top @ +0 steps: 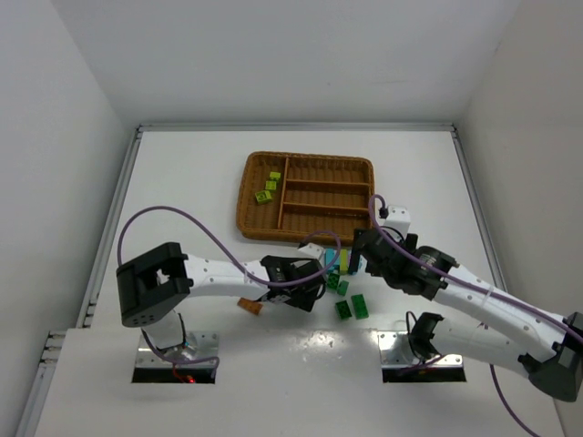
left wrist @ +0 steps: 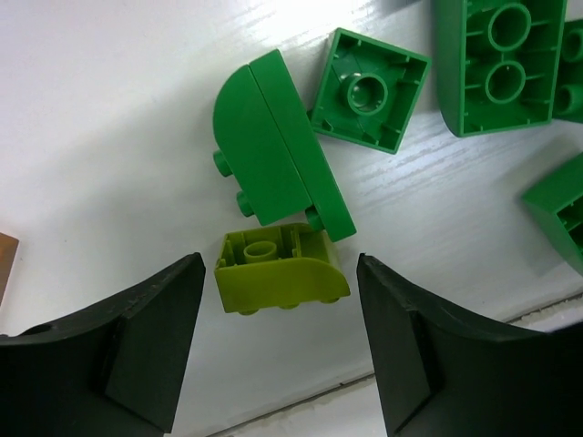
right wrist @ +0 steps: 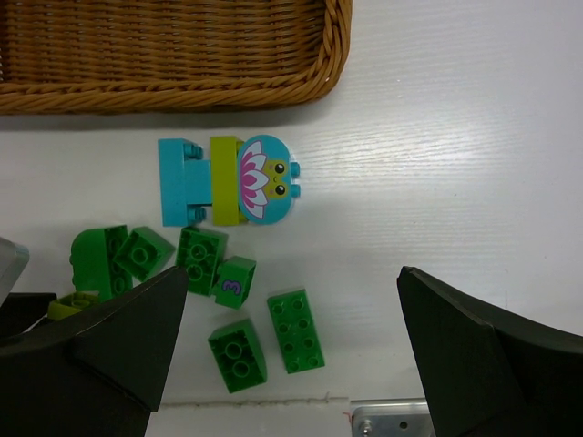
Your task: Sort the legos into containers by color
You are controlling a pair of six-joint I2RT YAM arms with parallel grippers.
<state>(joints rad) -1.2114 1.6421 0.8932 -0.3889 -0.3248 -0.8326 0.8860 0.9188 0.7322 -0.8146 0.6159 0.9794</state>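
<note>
- Legos are mostly lying loose on the white table (top: 182,182), clustered just in front of the rectangular brown woven wicker tray (top: 310,157) and between your two arms.
- Three lime-yellow bricks (top: 271,186) are sitting in the tray's wide left section.
- You are holding the left gripper (left wrist: 279,269) low over the cluster with its black fingers (left wrist: 137,355) spread apart. They are straddling a small lime-yellow rounded brick (left wrist: 282,282) lying on its side, and neither finger is touching it.
- That brick is touching the corner of a dark green rounded brick (left wrist: 273,150), which is lying just beside a square dark green brick (left wrist: 369,91) turned underside up.
- An orange-brown brick (top: 250,306) is lying apart from the cluster, near your left arm.
- You are hanging the right gripper (right wrist: 293,273) over the table with its jaws wide apart, gripping nothing. Dark green bricks are lying below it, among them a long dark green brick (right wrist: 296,330) and one bearing a purple 3 (right wrist: 235,284).
- A cyan-blue brick (right wrist: 180,182), a lime-yellow slab (right wrist: 225,179) and a cyan-blue rounded piece printed with a flower (right wrist: 266,177) are lying pressed together in a row, near the tray's rim but not touching it.
</note>
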